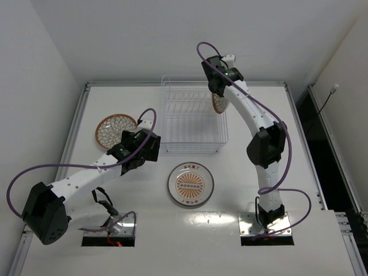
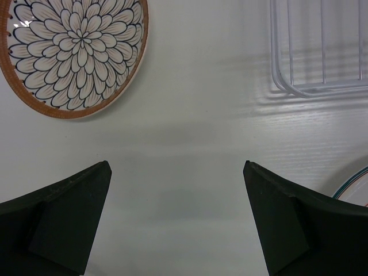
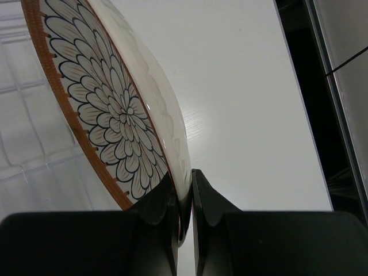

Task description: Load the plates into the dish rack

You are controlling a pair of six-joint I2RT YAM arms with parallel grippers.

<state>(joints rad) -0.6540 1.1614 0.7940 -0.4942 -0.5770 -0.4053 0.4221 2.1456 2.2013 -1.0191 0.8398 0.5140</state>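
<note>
Clamping plate (image 3: 115,109), right fingers (image 3: 154,211), upper rim cropped

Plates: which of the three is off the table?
The petal-pattern plate pinched by its rim in the right gripper, held on edge at the right end of the dish rack. The other petal plate and the orange-centre plate lie flat on the table.

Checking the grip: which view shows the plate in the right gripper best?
Right wrist: the held plate is in plain view on the left, rim pinched by the right gripper. Top external shows only a sliver; left wrist shows the other two plates, not this one.
</note>
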